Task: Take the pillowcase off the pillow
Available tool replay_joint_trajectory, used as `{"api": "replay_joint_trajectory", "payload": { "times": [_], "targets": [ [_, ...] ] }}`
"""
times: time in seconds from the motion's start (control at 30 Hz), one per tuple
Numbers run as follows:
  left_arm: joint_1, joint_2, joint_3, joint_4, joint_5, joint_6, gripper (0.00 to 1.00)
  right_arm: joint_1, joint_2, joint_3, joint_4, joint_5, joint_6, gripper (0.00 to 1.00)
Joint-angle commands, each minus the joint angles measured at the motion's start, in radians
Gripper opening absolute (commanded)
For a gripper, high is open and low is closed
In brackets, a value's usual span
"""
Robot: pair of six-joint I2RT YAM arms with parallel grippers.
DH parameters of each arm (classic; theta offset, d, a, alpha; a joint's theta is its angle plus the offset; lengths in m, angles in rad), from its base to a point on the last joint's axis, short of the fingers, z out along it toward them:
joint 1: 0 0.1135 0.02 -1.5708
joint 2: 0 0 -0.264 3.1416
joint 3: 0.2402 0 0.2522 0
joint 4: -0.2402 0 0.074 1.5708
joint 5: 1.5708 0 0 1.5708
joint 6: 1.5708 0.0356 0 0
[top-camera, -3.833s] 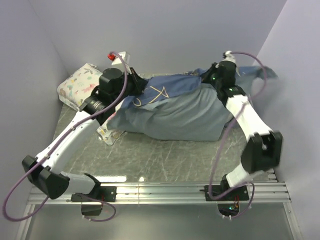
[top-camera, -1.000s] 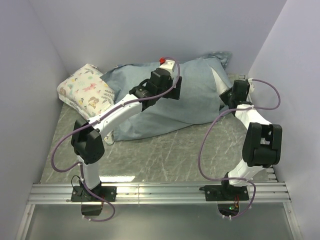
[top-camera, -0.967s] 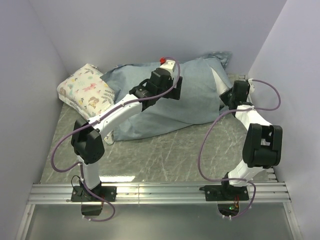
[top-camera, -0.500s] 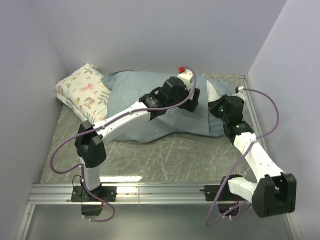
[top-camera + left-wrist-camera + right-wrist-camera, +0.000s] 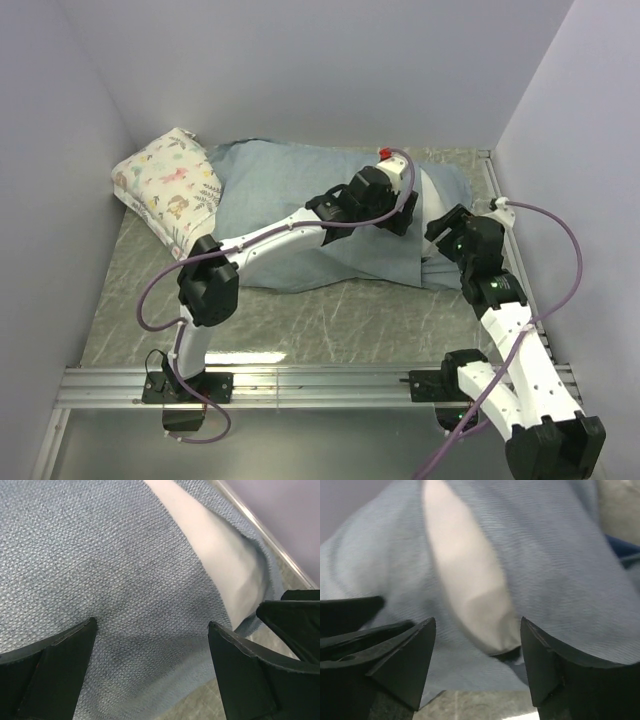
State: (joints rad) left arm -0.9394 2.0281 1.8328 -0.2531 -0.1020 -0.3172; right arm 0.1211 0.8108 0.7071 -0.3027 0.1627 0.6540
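The pillowcase lies pale grey-blue side out across the back of the table, and its weave fills the left wrist view. The white pillow shows through the case's opening at the right end, as a white strip in the left wrist view and the right wrist view. My left gripper hovers open just over the pillowcase near that opening, nothing between its fingers. My right gripper is open right at the opening, facing the pillow's corner, holding nothing.
A smaller floral-print pillow leans at the back left corner. Walls close the table in on the left, back and right. The two grippers are close together; the right one's black fingers show in the left wrist view.
My right gripper was shut on the pillowcase's right end; it has drawn back toward the near side and opened. My left gripper slid right along the case, which now lies flatter.
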Motion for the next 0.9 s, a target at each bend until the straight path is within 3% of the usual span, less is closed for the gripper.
{"api": "replay_joint_trajectory", "payload": {
  "times": [0.0, 0.23, 0.33, 0.47, 0.5, 0.53, 0.63, 0.67, 0.7, 0.77, 0.87],
  "targets": [
    [-0.015, -0.032, 0.026, 0.052, 0.013, -0.006, 0.99, -0.052, -0.006, 0.026, -0.114, 0.067, -0.027, 0.77],
    [-0.035, 0.03, 0.12, 0.02, -0.016, 0.004, 0.99, -0.117, 0.062, -0.001, -0.115, 0.074, -0.037, 0.76],
    [-0.035, 0.084, 0.166, -0.009, -0.045, 0.016, 0.99, -0.152, 0.077, -0.009, -0.105, 0.069, -0.034, 0.72],
    [-0.035, 0.145, 0.223, -0.069, -0.114, 0.042, 0.98, -0.198, 0.099, -0.031, -0.079, 0.064, -0.028, 0.57],
    [-0.033, 0.153, 0.224, -0.077, -0.129, 0.046, 0.96, -0.215, 0.105, -0.035, -0.073, 0.057, -0.03, 0.45],
    [-0.03, 0.164, 0.223, -0.081, -0.146, 0.049, 0.92, -0.228, 0.108, -0.047, -0.067, 0.051, -0.031, 0.4],
    [-0.003, 0.175, 0.223, -0.106, -0.165, 0.038, 0.62, -0.294, 0.123, -0.083, -0.032, 0.011, -0.036, 0.19],
    [0.014, 0.176, 0.224, -0.112, -0.175, 0.027, 0.43, -0.316, 0.137, -0.093, -0.023, -0.015, -0.033, 0.1],
    [0.022, 0.178, 0.223, -0.12, -0.182, 0.023, 0.34, -0.348, 0.145, -0.104, -0.001, -0.035, -0.031, 0.05],
    [0.037, 0.167, 0.218, -0.133, -0.197, 0.015, 0.18, -0.383, 0.178, -0.133, 0.02, -0.069, -0.013, 0.0],
    [0.057, 0.138, 0.206, -0.153, -0.255, 0.018, 0.08, -0.428, 0.223, -0.162, 0.062, -0.089, 0.012, 0.0]
  ]
}}
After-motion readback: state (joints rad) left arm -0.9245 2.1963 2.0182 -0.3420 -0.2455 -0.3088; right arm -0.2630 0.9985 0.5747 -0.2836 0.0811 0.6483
